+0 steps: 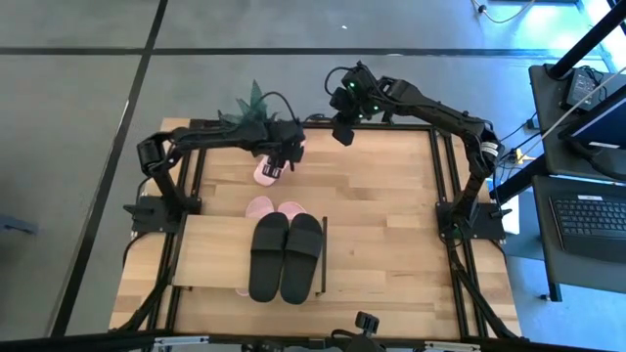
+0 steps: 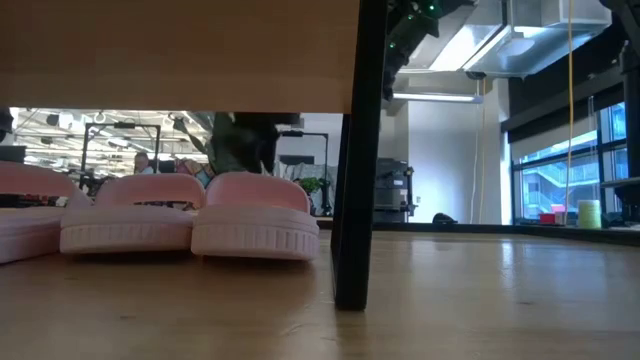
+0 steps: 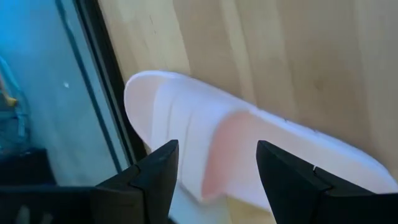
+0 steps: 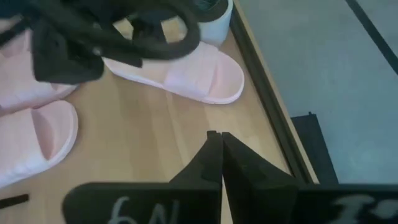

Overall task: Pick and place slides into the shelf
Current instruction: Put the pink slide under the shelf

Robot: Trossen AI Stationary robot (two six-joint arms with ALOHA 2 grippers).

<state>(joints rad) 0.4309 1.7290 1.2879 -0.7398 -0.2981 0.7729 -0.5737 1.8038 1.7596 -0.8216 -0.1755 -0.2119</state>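
above a pink slide (image 1: 266,172), left pincer (image 1: 282,162) part open; right pincer (image 1: 342,132) closed.

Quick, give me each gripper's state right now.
Left gripper: open, fingers still above a pale pink slide at the table's far edge, not gripping it.
Right gripper: shut, empty, raised over the far edge.
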